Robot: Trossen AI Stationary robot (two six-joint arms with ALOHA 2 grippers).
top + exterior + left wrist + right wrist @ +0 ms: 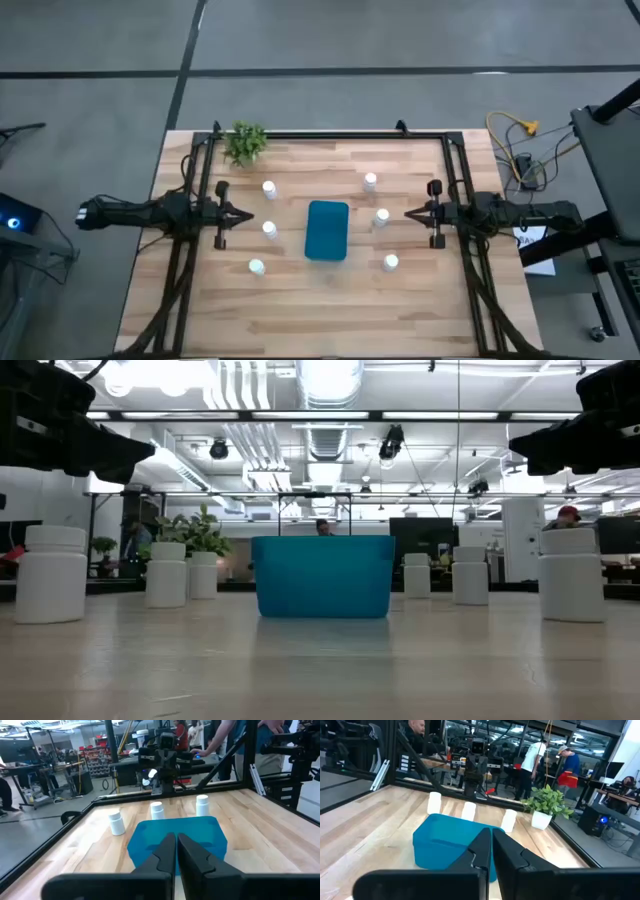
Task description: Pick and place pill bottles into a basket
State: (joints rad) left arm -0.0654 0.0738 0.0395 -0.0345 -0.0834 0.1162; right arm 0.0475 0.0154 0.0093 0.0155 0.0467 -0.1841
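Note:
The teal-blue basket (327, 230) stands on its base at the table's middle; nothing shows inside it. Six white pill bottles stand upright around it: three on its left (269, 189), (269, 229), (257, 266) and three on its right (370, 181), (382, 216), (390, 262). My left gripper (249, 214) hovers at the table's left side, shut and empty, pointing at the basket. My right gripper (408, 213) hovers at the right side, shut and empty, pointing at the basket. The basket also shows in the left wrist view (175, 837) and the right wrist view (450, 842).
A small green plant (246, 142) stands at the table's far left corner. A dark metal frame (330, 134) runs along the far edge and both sides. People move in the room beyond the table. Bare wood lies in front of the basket toward the near edge.

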